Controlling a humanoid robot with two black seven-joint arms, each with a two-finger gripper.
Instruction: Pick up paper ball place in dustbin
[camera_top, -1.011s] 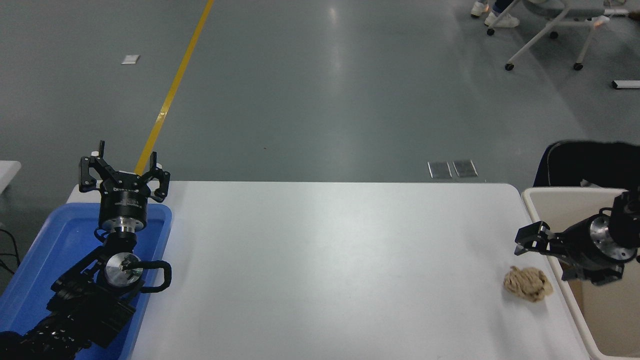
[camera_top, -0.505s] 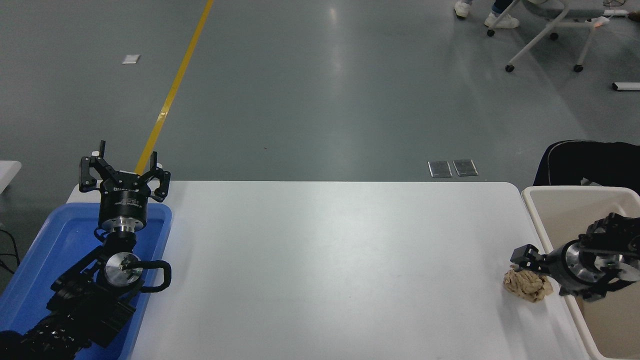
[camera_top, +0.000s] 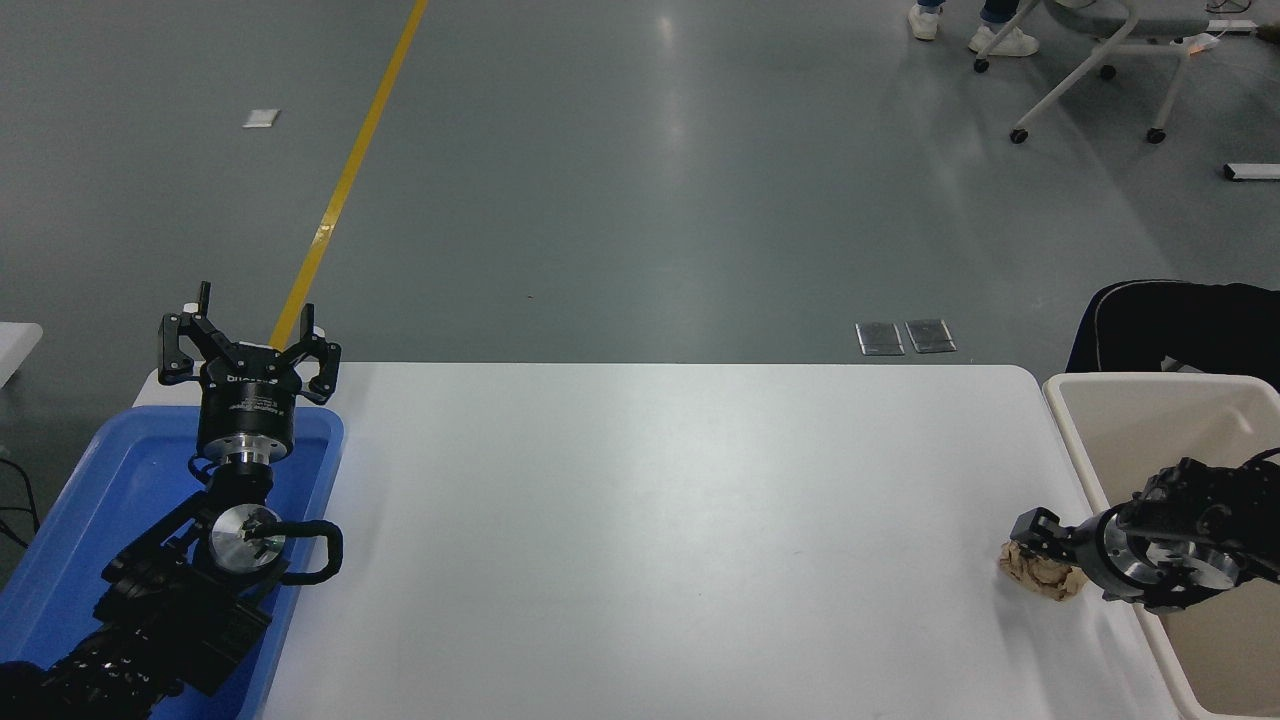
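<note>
Right gripper (camera_top: 1040, 558) has dropped onto the paper ball (camera_top: 1036, 580) at lower right, grip state unclear, so squeeze firmly before lifting to the dustbin (camera_top: 1075, 440).

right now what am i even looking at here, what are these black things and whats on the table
This is one picture, taken from a camera high on a robot, looking forward and down over a white table. The black things are the robot's two arms.

The left gripper is parked at the lower left, above a shallow blue tray, with its fingers spread open.

The right gripper comes in from the right edge and is down at the paper ball, a crumpled tan lump that lies on the table near its right edge. The gripper hides part of the ball, so I cannot tell whether its fingers have closed on it.

Just right of the ball stands the dustbin, a cream-beige bin beside the table.

Beyond the table is grey floor with a yellow line, and a wheeled chair at the top right.
</note>
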